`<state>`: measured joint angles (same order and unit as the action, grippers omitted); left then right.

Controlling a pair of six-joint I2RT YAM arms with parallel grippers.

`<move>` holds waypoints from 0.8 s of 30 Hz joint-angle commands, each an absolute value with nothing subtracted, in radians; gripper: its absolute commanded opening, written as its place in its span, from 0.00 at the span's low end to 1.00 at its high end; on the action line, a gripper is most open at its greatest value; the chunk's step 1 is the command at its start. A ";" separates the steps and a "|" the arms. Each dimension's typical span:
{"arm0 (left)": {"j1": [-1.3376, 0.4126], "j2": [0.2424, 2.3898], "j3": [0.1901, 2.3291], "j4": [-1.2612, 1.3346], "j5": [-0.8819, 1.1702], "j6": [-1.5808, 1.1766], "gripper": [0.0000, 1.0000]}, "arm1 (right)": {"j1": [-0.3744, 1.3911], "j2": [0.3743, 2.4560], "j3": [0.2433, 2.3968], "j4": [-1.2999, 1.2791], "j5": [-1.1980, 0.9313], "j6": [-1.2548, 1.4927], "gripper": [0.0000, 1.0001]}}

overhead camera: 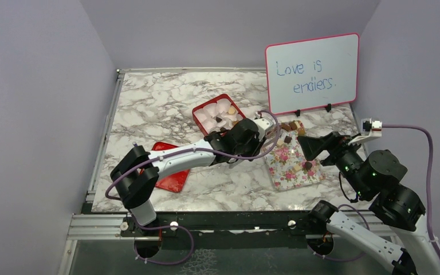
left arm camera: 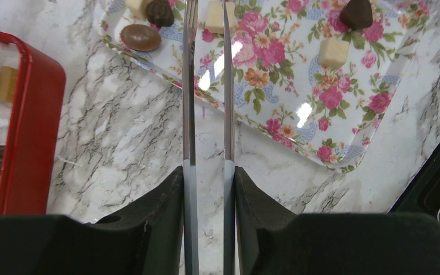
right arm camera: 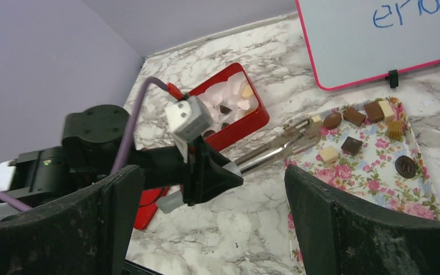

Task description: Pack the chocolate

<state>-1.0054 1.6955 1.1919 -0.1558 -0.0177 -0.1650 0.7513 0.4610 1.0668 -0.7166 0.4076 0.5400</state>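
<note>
Several chocolate pieces lie on a floral tray [right arm camera: 378, 183]: a brown oval [right arm camera: 332, 120], a dark square [right arm camera: 352, 145], a cream cube [right arm camera: 329, 154] and others. A few more sit among white paper cups in the red box [overhead camera: 197, 117], such as a dark piece [right arm camera: 225, 109]. My left gripper [left arm camera: 208, 172] is shut on metal tongs [left arm camera: 189, 86]. Their tips reach over the tray's far left corner, either side of a cream piece [left arm camera: 215, 16], and I cannot tell if they touch it. My right gripper [right arm camera: 212, 177] is open and empty, raised right of the tray.
A red lid [overhead camera: 172, 177] lies on the marble table under the left arm. A pink-framed whiteboard [overhead camera: 312, 71] stands behind the tray. The red box's rim [left arm camera: 31, 114] is just left of the tongs. Walls close the table on three sides.
</note>
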 commanded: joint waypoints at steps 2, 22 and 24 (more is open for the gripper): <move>-1.004 1.590 1.230 -0.212 -0.139 -0.223 0.25 | 0.747 0.450 1.017 -0.725 0.392 0.569 0.98; -0.928 1.527 1.276 -0.322 -0.028 -0.307 0.35 | 0.747 0.437 0.977 -0.719 0.349 0.561 0.98; -0.934 1.566 1.302 -0.322 -0.028 -0.312 0.35 | 0.747 0.430 0.995 -0.722 0.366 0.554 0.98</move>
